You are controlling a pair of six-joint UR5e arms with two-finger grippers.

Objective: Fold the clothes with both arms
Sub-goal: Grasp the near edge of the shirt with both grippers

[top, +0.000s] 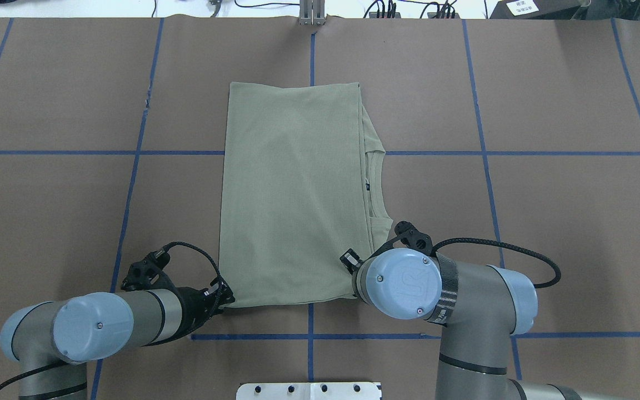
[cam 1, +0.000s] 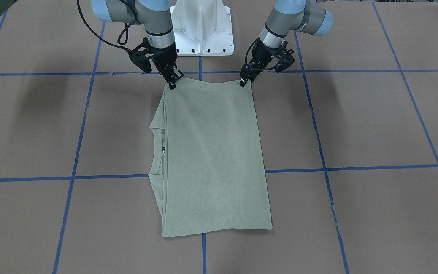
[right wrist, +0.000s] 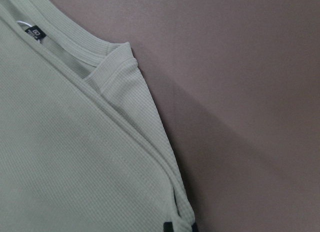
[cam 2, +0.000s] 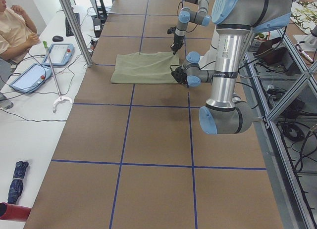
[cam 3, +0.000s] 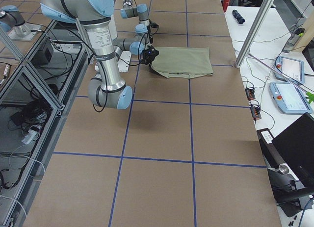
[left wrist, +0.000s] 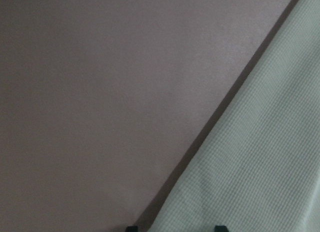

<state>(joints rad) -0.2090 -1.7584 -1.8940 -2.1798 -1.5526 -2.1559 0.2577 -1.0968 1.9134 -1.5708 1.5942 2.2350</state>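
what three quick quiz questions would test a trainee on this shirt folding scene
1. True or false: the sage-green knit shirt lies flat on the brown table.
2. The shirt's round ribbed collar points toward which side of the robot? A) its left B) its right
3. Fill in: the left pincer and right pincer sit at the shirt's two corners nearest the robot's white metal ____.
Key: 1 true; 2 B; 3 base.

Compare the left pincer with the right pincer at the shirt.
The left pincer sits at the shirt's plain corner; the right pincer at the collar-side corner. In the wrist views, left pincer's fingertips stand apart, right pincer's nearly together on its corner. Both are at the robot-side edge.
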